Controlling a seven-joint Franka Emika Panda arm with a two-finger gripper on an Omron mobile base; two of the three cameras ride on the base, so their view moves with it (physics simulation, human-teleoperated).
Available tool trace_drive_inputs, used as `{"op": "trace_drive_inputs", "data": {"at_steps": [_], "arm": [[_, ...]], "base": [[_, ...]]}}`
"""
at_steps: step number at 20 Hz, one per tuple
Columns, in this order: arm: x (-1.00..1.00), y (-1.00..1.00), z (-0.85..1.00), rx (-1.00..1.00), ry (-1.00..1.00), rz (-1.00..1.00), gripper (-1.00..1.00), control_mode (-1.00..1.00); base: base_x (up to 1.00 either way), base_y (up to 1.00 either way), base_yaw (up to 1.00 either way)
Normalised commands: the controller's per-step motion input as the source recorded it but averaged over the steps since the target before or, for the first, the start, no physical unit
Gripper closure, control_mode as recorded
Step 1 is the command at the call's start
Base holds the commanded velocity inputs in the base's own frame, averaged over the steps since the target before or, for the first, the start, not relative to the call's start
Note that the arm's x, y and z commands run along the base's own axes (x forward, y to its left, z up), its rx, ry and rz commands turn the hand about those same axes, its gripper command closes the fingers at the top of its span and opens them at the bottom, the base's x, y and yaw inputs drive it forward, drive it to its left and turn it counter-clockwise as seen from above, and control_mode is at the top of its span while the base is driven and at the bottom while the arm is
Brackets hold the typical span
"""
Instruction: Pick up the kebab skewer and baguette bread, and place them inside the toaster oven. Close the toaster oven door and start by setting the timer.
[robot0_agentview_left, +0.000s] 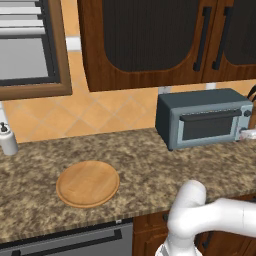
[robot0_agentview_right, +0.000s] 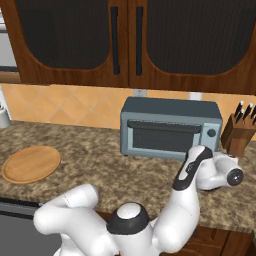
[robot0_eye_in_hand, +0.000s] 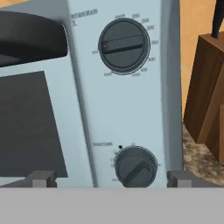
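Observation:
The blue-grey toaster oven (robot0_agentview_left: 200, 117) (robot0_agentview_right: 170, 127) stands on the counter with its door (robot0_agentview_right: 162, 139) (robot0_eye_in_hand: 30, 122) shut, bar handle (robot0_agentview_right: 162, 126) along the top. My gripper (robot0_eye_in_hand: 110, 178) is open, close in front of the oven's right-hand control panel. Its fingertips (robot0_eye_in_hand: 41, 178) stand wide apart on either side of the lower knob (robot0_eye_in_hand: 134, 166). The upper knob (robot0_eye_in_hand: 124, 45) sits above it. In the base views my hand (robot0_agentview_left: 247, 133) (robot0_agentview_right: 217, 170) hovers by the oven's right end. The kebab skewer and baguette bread are out of view.
A round wooden plate (robot0_agentview_left: 88, 183) (robot0_agentview_right: 31, 163) lies on the granite counter left of the oven. A wooden knife block (robot0_agentview_right: 240, 132) (robot0_eye_in_hand: 208, 96) stands just right of the oven, near my hand. A white bottle (robot0_agentview_left: 7, 140) sits at far left. Dark wall cabinets hang above.

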Motion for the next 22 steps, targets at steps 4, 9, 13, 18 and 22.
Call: {"op": "trace_drive_inputs", "data": {"at_steps": [4,9,13,18,22], "arm": [[0.0,-0.03,0.0,0.0,0.0,0.06,-1.0,-1.0],[0.07,0.0,0.0,0.0,0.0,0.0,-1.0,-1.0],[0.16,0.05,0.0,0.0,0.0,0.0,-1.0,-1.0],[0.02,0.0,0.0,0.0,0.0,0.0,-1.0,-1.0],[0.04,0.0,-0.15,0.0,-0.04,-0.03,-1.0,-1.0]], "base": [[0.0,0.0,0.0],[0.0,0.0,0.0],[0.0,0.0,0.0],[0.0,0.0,0.0],[0.0,0.0,0.0]]}}
